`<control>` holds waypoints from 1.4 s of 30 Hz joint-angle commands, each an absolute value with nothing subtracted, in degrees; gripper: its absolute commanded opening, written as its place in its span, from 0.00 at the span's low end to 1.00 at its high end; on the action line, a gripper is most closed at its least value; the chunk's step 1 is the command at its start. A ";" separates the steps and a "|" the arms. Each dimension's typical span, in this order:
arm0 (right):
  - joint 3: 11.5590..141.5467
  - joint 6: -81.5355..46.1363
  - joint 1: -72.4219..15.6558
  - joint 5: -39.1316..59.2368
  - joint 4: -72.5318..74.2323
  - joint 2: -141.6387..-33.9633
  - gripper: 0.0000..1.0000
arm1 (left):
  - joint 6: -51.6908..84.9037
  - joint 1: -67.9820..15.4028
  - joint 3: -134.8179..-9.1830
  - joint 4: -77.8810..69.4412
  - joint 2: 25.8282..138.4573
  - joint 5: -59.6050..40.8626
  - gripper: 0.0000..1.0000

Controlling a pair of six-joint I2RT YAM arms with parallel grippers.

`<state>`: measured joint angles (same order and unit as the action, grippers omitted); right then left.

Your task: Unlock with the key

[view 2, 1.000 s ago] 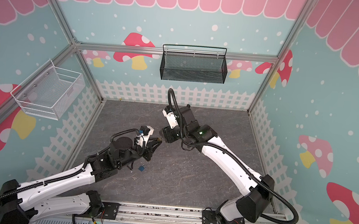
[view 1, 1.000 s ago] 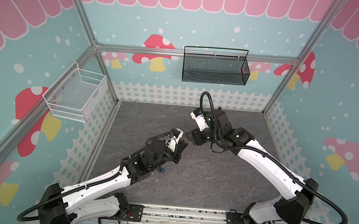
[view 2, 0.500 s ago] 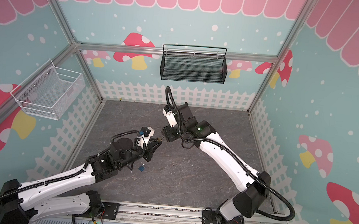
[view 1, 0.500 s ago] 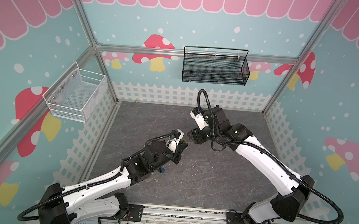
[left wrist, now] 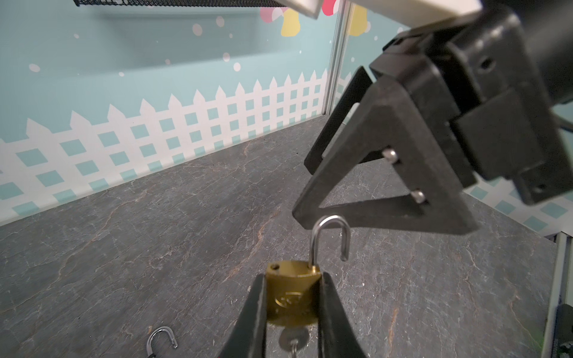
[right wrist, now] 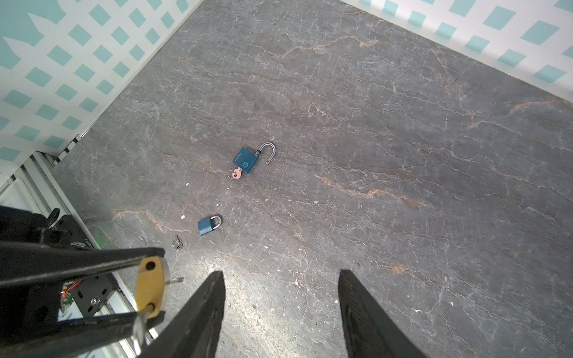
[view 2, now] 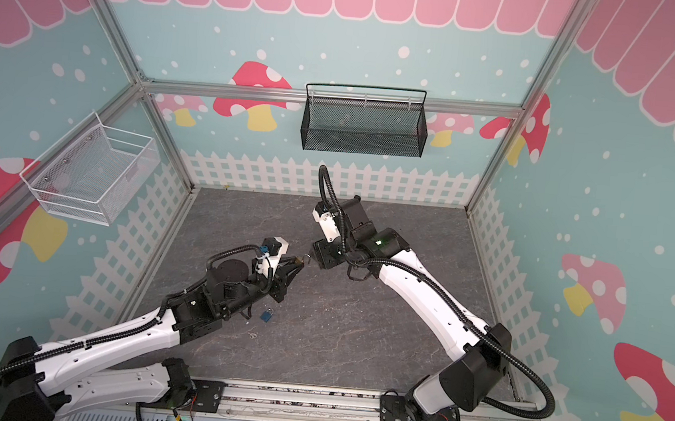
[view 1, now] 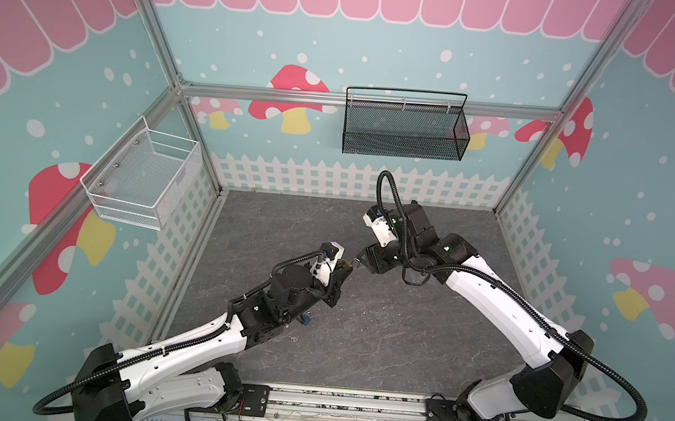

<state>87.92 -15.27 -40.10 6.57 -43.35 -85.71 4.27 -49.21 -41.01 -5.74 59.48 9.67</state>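
A small brass padlock (left wrist: 291, 294) is held off the floor, my left gripper (left wrist: 293, 279) shut on its body. Its silver shackle (left wrist: 330, 238) stands swung open, and the key (left wrist: 293, 339) sits in the keyhole between the fingers. My right gripper (right wrist: 280, 272) is open and empty; one fingertip (left wrist: 302, 214) hovers just beside the shackle's top. In the right wrist view the brass padlock (right wrist: 150, 288) shows edge-on beside that gripper. In both top views the two grippers meet mid-floor, left gripper (view 1: 343, 268) and right gripper (view 1: 364, 262) nearly touching.
On the grey floor lie a blue padlock (right wrist: 245, 159) with open shackle and key, a smaller shut blue padlock (right wrist: 206, 226) and a loose key (right wrist: 177, 245). A black mesh basket (view 1: 403, 125) hangs on the back wall, a white wire basket (view 1: 142, 178) on the left wall.
My right gripper has drawn back a little from the padlock's shackle. The left arm has held still with the padlock.
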 commanded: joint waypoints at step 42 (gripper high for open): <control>51.90 -26.63 -18.53 16.88 -21.09 -72.33 0.63 | 46.39 -49.22 -76.62 28.17 113.96 19.37 0.00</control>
